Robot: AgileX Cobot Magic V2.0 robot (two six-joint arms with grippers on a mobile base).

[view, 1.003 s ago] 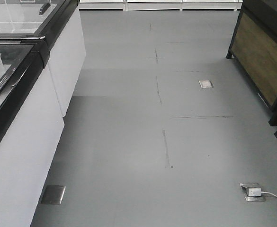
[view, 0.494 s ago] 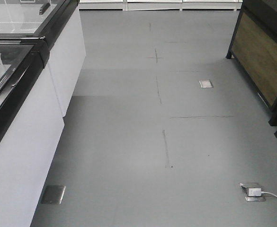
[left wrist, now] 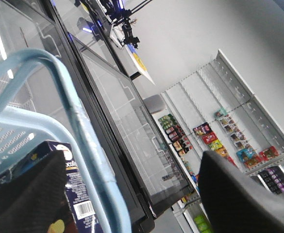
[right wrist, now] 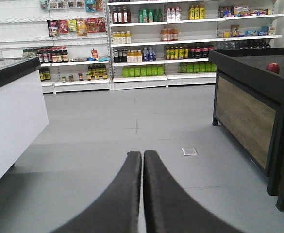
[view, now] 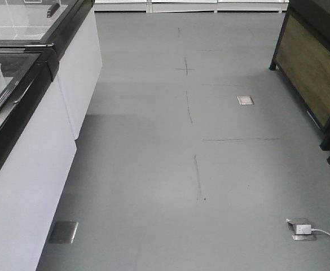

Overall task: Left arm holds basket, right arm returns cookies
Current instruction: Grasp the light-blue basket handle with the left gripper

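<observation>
Two wrist views: each shows you its own fingers;
Left fingers (left wrist: 30, 204): spread wide; basket (left wrist: 78, 121) handle runs between them;
Right fingers (right wrist: 122, 194): clenched tip to tip;
Cookies (left wrist: 78, 194): below the basket's handle, just beside your left finger, barcode showing

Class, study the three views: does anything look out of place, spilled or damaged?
Only the floor socket at the front view's lower right: its white cable trails across the aisle floor. Nothing looks spilled or damaged.
</observation>
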